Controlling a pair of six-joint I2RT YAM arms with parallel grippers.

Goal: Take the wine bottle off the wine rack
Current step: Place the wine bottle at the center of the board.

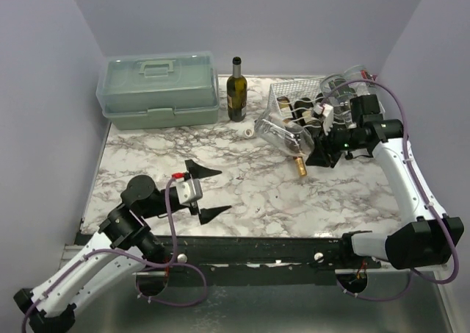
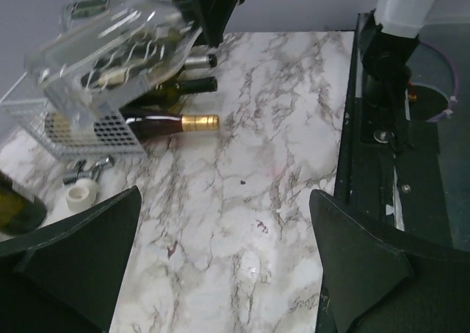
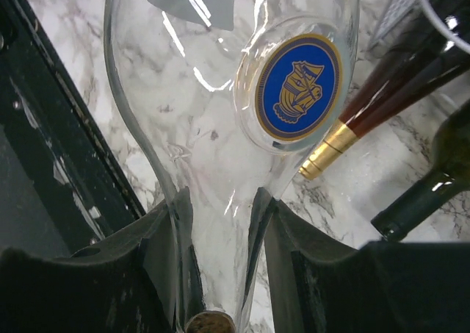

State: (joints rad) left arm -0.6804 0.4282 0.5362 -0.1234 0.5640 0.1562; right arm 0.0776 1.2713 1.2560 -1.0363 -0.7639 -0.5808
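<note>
The right gripper [image 3: 220, 270] is clamped on the neck of the clear wine bottle [image 3: 191, 112], close by the wine rack [image 1: 283, 94]. The left gripper [image 1: 224, 190] is spread wide and holds nothing.

Clear bottle [image 3: 191, 127], blue-gold emblem [image 3: 299, 88]; white rack [image 2: 88, 136]; pale green toolbox [image 1: 158, 90]; grey-veined white marble table [image 1: 279, 193].

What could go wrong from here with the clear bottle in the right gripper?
The right gripper pinches the clear bottle only by its slick neck, so the body could pivot or slip. It hangs close over the wine rack and the gold-capped bottle, so a swing may knock them.
</note>
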